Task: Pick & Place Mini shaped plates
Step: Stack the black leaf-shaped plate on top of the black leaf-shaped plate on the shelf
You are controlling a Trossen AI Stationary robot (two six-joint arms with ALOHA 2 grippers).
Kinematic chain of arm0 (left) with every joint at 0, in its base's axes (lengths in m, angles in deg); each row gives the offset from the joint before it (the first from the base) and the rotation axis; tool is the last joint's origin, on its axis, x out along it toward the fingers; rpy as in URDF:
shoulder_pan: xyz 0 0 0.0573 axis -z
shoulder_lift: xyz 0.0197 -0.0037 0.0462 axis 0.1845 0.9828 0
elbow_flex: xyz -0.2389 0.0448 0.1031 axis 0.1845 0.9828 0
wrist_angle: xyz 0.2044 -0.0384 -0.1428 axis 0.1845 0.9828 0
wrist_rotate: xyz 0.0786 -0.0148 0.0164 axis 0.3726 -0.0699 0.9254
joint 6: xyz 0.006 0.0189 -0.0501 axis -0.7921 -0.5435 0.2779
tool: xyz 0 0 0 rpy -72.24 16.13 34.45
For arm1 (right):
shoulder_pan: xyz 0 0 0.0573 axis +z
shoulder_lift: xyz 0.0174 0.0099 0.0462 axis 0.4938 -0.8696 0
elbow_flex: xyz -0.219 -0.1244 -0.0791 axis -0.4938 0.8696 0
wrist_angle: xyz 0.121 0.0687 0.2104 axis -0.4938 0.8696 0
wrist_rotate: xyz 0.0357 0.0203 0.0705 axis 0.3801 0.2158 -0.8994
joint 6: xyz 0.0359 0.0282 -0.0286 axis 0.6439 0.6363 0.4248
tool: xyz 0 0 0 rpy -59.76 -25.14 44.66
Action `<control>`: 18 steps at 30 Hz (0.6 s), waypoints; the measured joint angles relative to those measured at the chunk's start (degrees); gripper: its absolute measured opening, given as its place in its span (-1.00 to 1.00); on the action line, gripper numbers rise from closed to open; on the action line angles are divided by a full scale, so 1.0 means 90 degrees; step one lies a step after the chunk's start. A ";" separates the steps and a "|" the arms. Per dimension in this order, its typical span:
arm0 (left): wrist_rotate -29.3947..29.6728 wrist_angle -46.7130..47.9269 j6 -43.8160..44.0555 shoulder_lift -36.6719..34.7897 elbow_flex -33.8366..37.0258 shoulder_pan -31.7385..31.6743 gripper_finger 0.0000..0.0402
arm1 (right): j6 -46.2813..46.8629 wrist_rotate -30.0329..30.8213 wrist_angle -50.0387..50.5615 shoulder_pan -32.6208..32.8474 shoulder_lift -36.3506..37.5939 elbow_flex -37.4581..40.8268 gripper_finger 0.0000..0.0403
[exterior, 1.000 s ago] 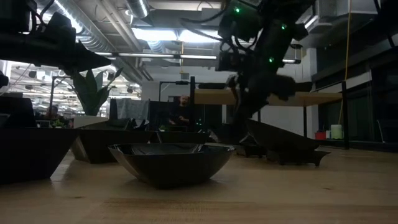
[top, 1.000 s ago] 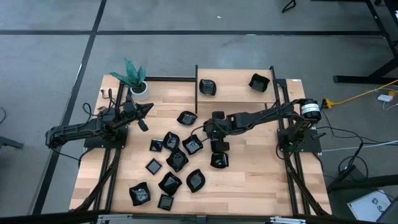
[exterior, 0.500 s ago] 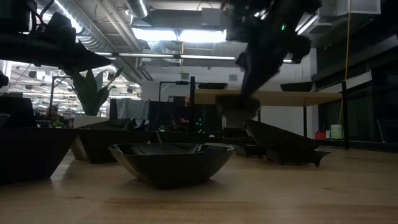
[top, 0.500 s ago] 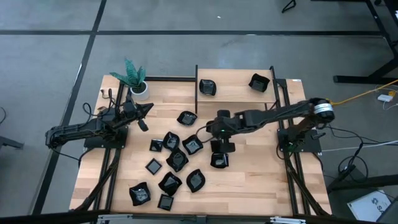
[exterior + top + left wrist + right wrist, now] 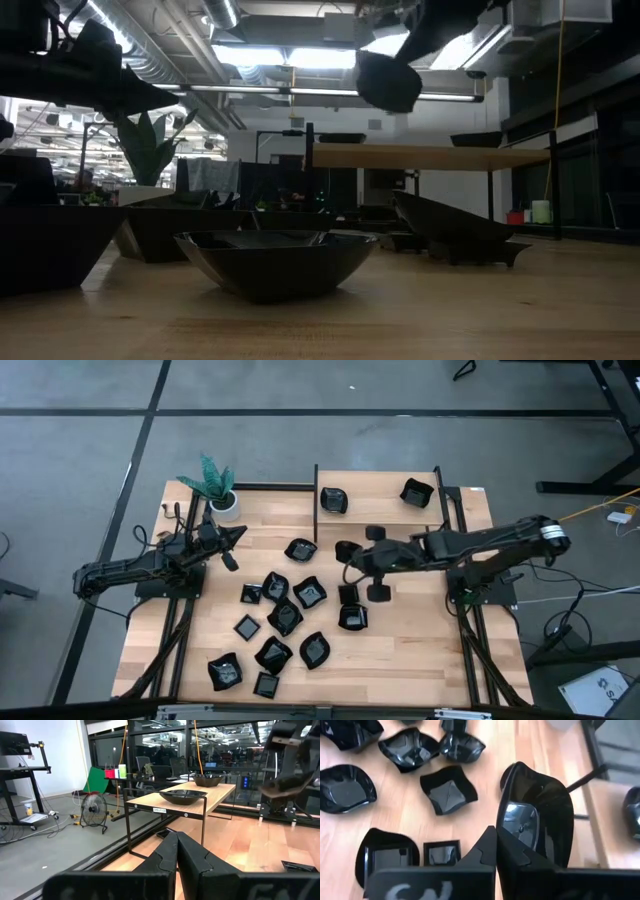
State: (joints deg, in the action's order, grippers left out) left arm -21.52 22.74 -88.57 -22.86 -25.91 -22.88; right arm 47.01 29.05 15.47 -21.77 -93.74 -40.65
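My right gripper (image 5: 496, 851) has its fingers pinched thin on the rim of a glossy black curved mini plate (image 5: 535, 815), which hangs clear above the wooden desk (image 5: 410, 650). Beyond the fingertips sits the raised wooden shelf (image 5: 375, 485), already carrying two black dishes (image 5: 333, 500). I judge this a carry: I would keep the wrist steady, lift clear of the shelf's edge, and set down between those two. The loose black plates (image 5: 285, 615) lie below. My left gripper (image 5: 232, 562) waits, fingers closed and empty.
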 joint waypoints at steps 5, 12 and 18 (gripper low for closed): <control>0.0000 0.0000 0.0000 0.0002 0.0000 -0.0002 -0.98 | -0.0920 0.0006 -0.0743 -0.0054 0.0038 0.0000 -1.00; 0.0000 0.0000 0.0000 0.0001 0.0000 0.0000 -0.98 | -0.1889 0.0031 -0.1803 -0.0509 0.0038 0.0002 -1.00; 0.0000 0.0000 0.0000 0.0000 0.0000 -0.0002 -0.98 | -0.1180 0.0401 -0.2610 -0.1130 -0.0026 0.0002 -0.99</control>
State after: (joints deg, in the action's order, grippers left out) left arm -21.52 22.74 -88.57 -22.86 -25.91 -22.90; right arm 36.39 32.65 -8.02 -31.95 -93.97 -40.63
